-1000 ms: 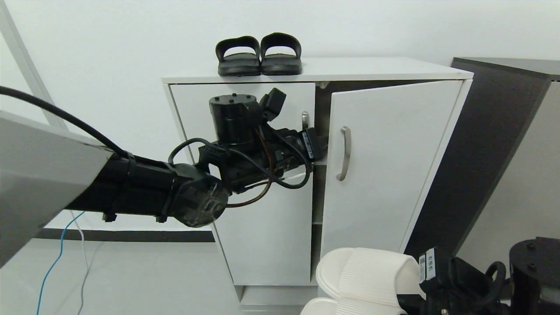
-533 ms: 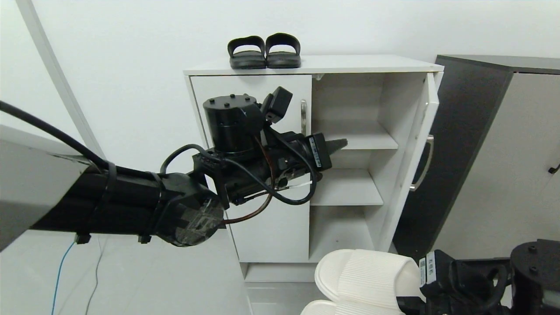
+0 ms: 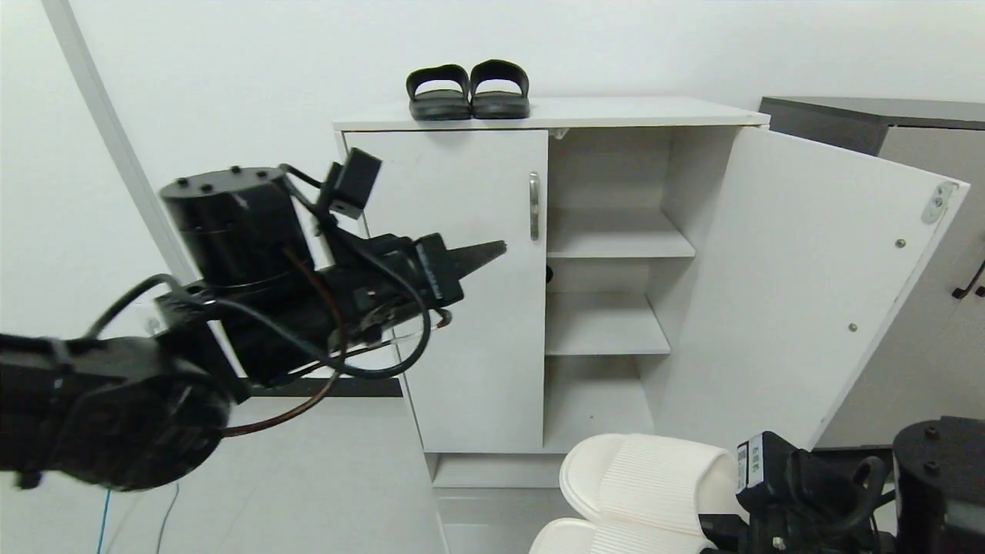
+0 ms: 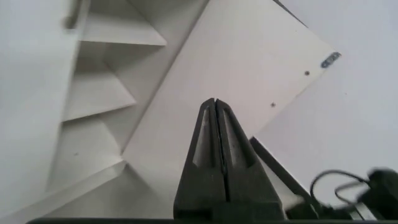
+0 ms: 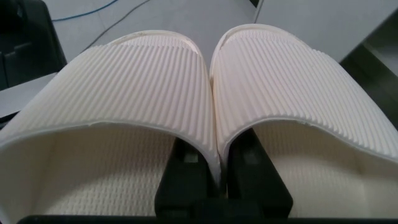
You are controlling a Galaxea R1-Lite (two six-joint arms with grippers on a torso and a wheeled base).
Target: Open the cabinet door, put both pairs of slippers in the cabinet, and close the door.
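The white cabinet [image 3: 462,308] has its right door [image 3: 800,300] swung wide open, baring three shelves [image 3: 608,327]; its left door stays closed. A pair of black slippers [image 3: 469,91] sits on the cabinet top. My left gripper [image 3: 492,250] is shut with nothing in it, held in front of the closed left door; the left wrist view shows its fingertips [image 4: 215,109] pressed together, facing the open door [image 4: 249,93]. My right gripper [image 3: 731,523], low at the right, is shut on a pair of white slippers [image 3: 639,477], gripping their inner straps [image 5: 214,124].
A dark grey cabinet [image 3: 908,154] stands right of the white one, just behind the open door's edge. A blue cable [image 3: 104,523] lies on the floor at the left. A grey strip runs down the wall.
The right door has swung from nearly closed to wide open. My left arm has pulled back to the left, away from the opening. The camera has shifted too.
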